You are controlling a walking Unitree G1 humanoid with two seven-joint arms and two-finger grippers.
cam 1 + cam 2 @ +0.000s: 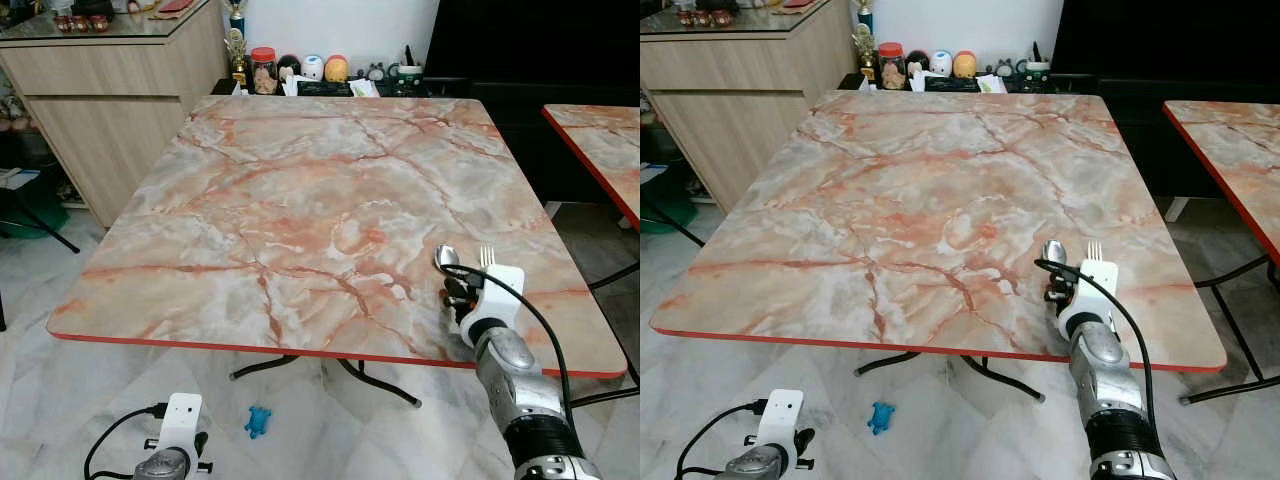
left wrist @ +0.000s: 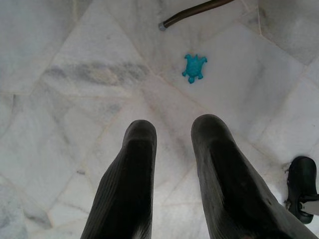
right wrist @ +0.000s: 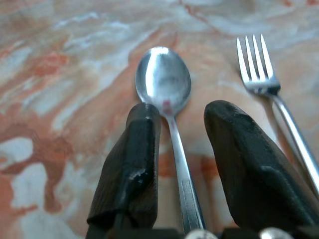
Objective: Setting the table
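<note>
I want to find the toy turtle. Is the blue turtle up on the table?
No, the blue turtle lies on the white marble floor, beyond the left gripper, and not on the table.

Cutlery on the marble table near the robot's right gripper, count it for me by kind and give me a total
Spoons: 1, the spoon, its handle running between the fingers of the right gripper
Forks: 1, the fork, lying beside the spoon on the table
Total: 2 pieces of cutlery
</note>
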